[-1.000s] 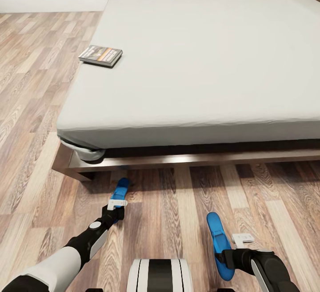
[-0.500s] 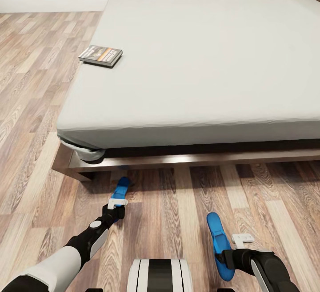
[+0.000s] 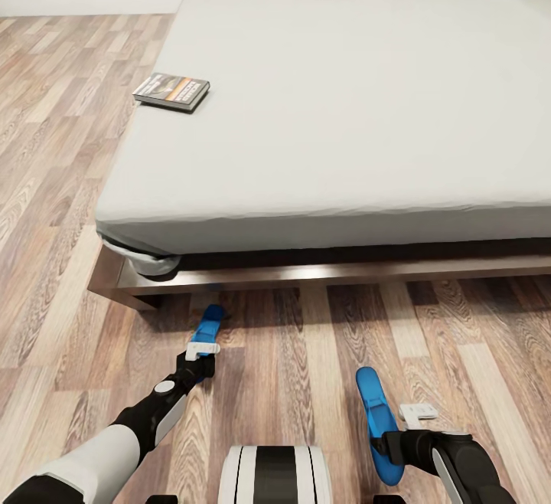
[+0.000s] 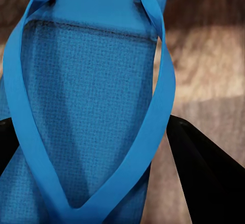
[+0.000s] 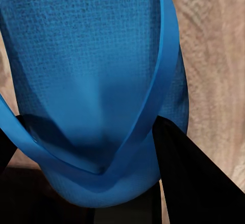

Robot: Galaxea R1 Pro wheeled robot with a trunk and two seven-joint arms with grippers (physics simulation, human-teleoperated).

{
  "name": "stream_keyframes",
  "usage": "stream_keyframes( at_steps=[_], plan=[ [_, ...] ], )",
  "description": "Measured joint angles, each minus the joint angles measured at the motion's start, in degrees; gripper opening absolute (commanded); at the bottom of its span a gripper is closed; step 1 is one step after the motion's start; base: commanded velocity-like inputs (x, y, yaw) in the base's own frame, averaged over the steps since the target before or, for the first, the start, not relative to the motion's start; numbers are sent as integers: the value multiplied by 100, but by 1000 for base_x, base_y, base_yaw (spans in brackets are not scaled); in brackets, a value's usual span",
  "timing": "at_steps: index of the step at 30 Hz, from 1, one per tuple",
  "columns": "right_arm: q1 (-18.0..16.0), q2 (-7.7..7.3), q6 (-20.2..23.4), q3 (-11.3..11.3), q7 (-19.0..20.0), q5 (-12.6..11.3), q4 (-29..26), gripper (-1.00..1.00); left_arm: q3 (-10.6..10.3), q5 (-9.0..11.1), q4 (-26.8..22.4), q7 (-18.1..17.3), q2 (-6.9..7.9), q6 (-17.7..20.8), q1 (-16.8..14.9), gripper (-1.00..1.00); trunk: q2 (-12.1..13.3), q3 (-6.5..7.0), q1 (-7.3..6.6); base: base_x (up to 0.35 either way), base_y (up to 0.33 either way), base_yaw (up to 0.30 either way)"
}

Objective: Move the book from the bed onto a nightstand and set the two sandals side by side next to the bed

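The book (image 3: 171, 92) in the upper left of the head view shows an orange band with pale lettering too small to read; no other text appears.

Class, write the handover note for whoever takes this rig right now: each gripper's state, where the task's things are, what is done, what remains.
Left gripper shut on the left sandal, near the bed frame.
Right gripper shut on the right sandal, farther from the bed.
Book lies at the mattress edge.
Done: both sandals gripped.
Left: set sandals side by side beside the bed; move book to a nightstand.
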Motion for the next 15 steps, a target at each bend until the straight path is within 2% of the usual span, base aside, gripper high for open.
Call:
stream_keyframes(
  at_steps=[7, 8, 15],
  plan=[
    [0, 0, 0, 0, 0, -1, 0, -100, 3, 0, -25, 2, 0, 0, 0, -100, 0, 0, 0, 0, 0, 0],
    [0, 0, -2, 0, 0, -1, 0, -100, 3, 0, -26, 4, 0, 0, 0, 100, 0, 0, 0, 0, 0, 0],
    [0, 0, -5, 0, 0, -1, 6, -100, 9, -5, -29, 3, 0, 7, 0, 100, 0, 0, 0, 0, 0, 0]
  ],
)
